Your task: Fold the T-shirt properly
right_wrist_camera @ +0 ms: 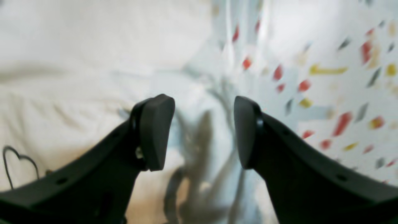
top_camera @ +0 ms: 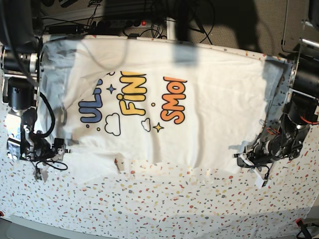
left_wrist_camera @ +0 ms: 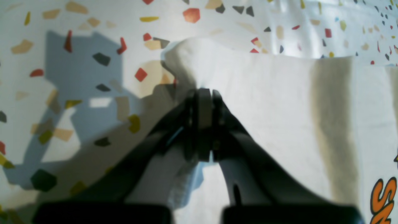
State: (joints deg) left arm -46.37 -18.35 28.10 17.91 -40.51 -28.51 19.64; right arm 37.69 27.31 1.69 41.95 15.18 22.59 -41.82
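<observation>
The white T-shirt (top_camera: 209, 119) lies spread on the table, print up, with blue, yellow and orange letters. In the base view my left gripper (top_camera: 240, 157) is at the shirt's right near corner. The left wrist view shows this gripper (left_wrist_camera: 203, 93) shut on a pinched bunch of the shirt's white cloth (left_wrist_camera: 279, 109), with an orange letter (left_wrist_camera: 384, 199) at the frame's right. My right gripper (top_camera: 64, 144) is at the shirt's left near edge. In the right wrist view it (right_wrist_camera: 203, 130) is open, held over the shirt's blurred edge (right_wrist_camera: 77, 93), with nothing between the fingers.
The speckled tabletop (top_camera: 174, 204) stretches bare along the near side, and it also shows in both wrist views (right_wrist_camera: 342, 93) (left_wrist_camera: 62, 62). Cables and a power strip (top_camera: 124, 22) lie behind the far edge. Arm bases stand at the left (top_camera: 20, 74) and right (top_camera: 304, 89).
</observation>
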